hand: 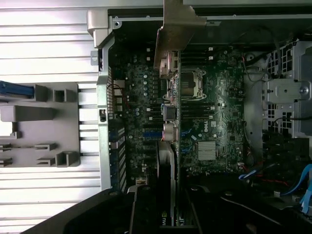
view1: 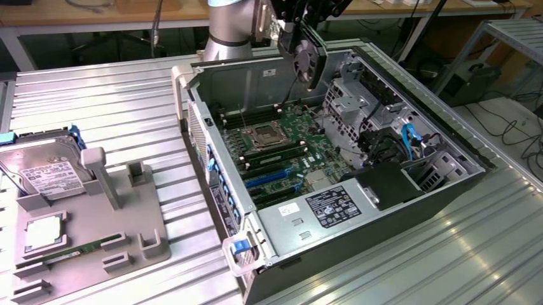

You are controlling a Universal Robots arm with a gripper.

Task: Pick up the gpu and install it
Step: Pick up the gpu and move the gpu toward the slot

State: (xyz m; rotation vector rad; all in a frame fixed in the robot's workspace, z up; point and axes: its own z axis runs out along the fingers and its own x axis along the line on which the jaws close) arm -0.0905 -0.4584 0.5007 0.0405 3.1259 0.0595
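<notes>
Wrist view gives us the gripper (hand: pixel 165 214) clamped on the gpu (hand: pixel 166 161), seen edge-on with its bracket (hand: pixel 176 29) farthest out, over the motherboard (hand: pixel 214 112). In the exterior view we see the card hanging at twelve o'clock over the open case (view1: pixel 254 70). The tray (view1: pixel 93 216) sits at eight o'clock, ribbed table (view1: pixel 127 95) between them, and desks (view1: pixel 102 16) stand beyond.

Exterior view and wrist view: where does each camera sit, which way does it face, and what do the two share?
Exterior view: off the arm, raised, looking down at an angle into the open computer case; shows the arm and the pincer holding the gpu above it.
Wrist view: on the wrist, looking down along the held gpu onto the motherboard; the pincer's dark body shows.
Shared: gpu, motherboard, case, grey parts holder.
</notes>
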